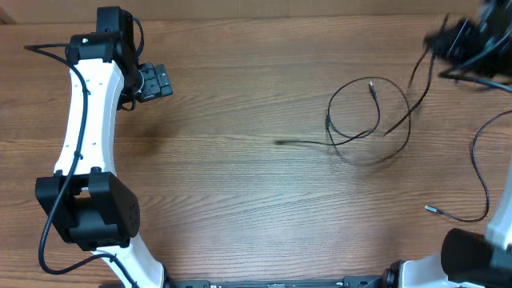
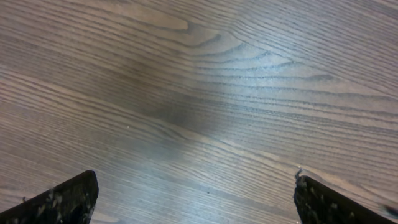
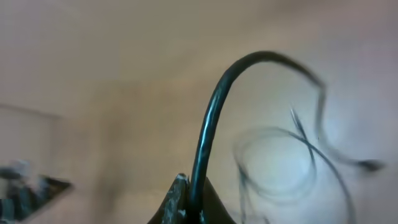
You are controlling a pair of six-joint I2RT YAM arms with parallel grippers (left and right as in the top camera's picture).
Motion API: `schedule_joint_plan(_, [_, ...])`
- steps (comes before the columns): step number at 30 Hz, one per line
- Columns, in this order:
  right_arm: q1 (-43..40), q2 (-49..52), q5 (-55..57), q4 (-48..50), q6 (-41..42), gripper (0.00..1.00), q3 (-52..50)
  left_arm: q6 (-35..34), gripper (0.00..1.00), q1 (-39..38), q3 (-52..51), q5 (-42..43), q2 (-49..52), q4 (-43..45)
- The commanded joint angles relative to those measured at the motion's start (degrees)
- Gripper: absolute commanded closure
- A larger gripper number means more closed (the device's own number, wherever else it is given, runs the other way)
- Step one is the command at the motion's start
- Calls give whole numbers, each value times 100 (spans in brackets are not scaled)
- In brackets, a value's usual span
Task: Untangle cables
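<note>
Thin black cables lie on the right half of the wooden table (image 1: 240, 184). One cable (image 1: 410, 108) forms loose overlapping loops with a small plug tip (image 1: 370, 82) and a straight tail (image 1: 300, 142) running left. My right gripper (image 1: 436, 42), blurred at the far right, is shut on a strand of another cable (image 3: 211, 124), which arches up from between its jaws; the loops (image 3: 273, 162) show blurred beyond. A cable (image 1: 478, 168) with a silver tip (image 1: 430, 208) curves along the right edge. My left gripper (image 1: 156, 82) is far away at the back left, open over bare wood (image 2: 196, 199).
The left arm's white links and black base (image 1: 88, 208) fill the table's left side. The right arm's base (image 1: 472, 256) sits at the front right corner, next to the silver-tipped cable. Thicker black robot wires (image 1: 480, 76) hang by the right gripper.
</note>
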Motion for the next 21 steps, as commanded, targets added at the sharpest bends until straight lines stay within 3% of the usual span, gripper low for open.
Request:
schedule_joint_plan(1, [341,-179,-39,439,789,96,1250,-52,0,-26,66,-31,72,9])
schedule_joint_plan(4, [726,-179,-42,1167,1360,96,2020,-52,0,-26,66,-31,72,9])
schedule_joint_plan(9, [1154,-179,-46,2179,1696,96,2334,-52,0,-26,63,-31,72,9])
schedule_joint_plan(13, [1445,-179,-79,3060,1410,96,2332,-52,0,-26,66,-31,72,9])
schedule_joint_plan(21, [1493,-68,1576,3014,1176,96,2312,-52,1,-26,66,-31,72,9])
